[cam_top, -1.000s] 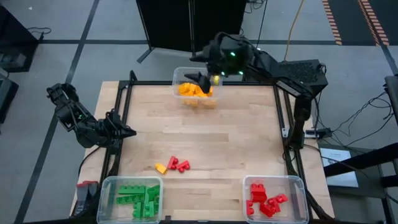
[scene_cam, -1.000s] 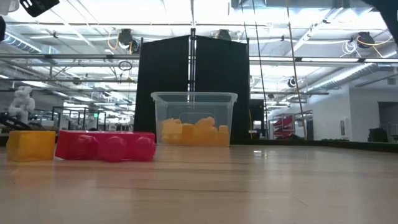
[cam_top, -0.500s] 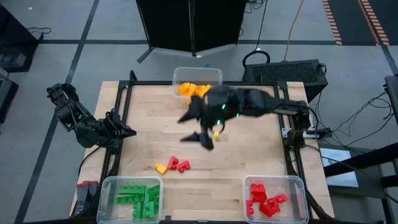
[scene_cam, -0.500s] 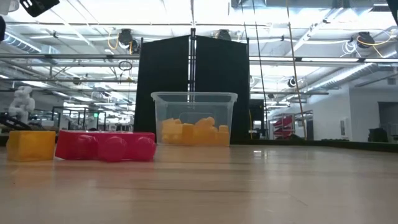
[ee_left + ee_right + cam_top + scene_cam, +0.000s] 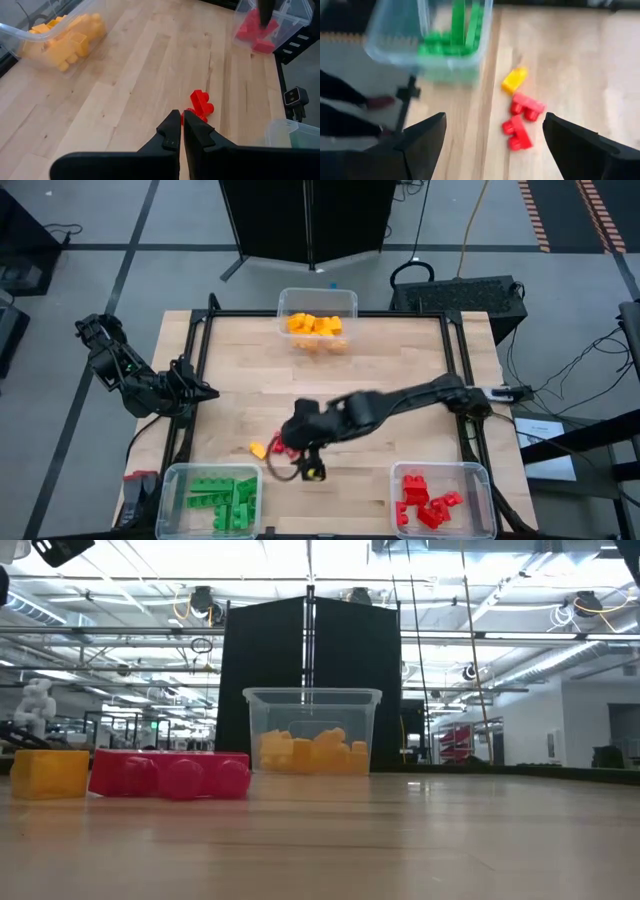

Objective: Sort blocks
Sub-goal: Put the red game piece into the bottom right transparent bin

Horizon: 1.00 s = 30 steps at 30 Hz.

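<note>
On the wooden worktop (image 5: 400,380) we find the right claw (image 5: 297,463) spread wide, empty, just beside the loose red blocks (image 5: 287,445) — far nearer than the shut left claw (image 5: 205,391).

The blocks are green (image 5: 222,502), red (image 5: 288,444) and yellow-orange (image 5: 315,326) — the bins (image 5: 442,472) are see-through, and the table (image 5: 380,360) is light brown wood.

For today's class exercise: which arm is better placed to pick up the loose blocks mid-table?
Right. The right gripper, open, hovers by the loose red blocks; the left gripper, shut, sits at the table's left edge.
</note>
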Each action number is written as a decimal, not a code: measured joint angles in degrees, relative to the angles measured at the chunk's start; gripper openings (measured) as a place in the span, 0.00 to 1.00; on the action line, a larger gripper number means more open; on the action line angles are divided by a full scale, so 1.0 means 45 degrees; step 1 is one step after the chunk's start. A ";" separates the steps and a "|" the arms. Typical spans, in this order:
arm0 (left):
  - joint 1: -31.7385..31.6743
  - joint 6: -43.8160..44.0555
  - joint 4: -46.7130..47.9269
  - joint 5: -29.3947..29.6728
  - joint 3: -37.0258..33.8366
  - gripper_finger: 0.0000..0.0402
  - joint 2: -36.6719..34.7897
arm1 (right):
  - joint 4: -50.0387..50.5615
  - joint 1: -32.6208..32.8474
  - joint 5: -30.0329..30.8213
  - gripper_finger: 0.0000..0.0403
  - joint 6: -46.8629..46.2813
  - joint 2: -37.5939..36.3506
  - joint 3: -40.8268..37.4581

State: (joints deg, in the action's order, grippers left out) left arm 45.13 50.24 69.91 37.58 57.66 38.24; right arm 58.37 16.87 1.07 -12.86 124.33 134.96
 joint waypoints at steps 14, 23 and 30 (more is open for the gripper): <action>-0.0002 0.0010 0.0000 0.0005 0.0001 0.01 -0.0001 | -0.0370 -0.0037 0.0027 0.81 0.2735 0.3635 0.0000; 0.0002 -0.0005 0.0007 0.0011 0.0001 0.01 -0.0005 | 0.0037 -0.0919 0.0041 0.81 0.3102 0.4402 0.0003; 0.0001 -0.0010 0.0010 0.0007 0.0001 0.01 -0.0005 | 0.0510 -0.1537 -0.0570 0.81 0.3439 0.4451 0.0019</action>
State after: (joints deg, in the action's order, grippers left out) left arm 45.14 50.19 69.95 37.62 57.67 38.22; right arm 60.67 9.95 -1.49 2.61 144.35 135.04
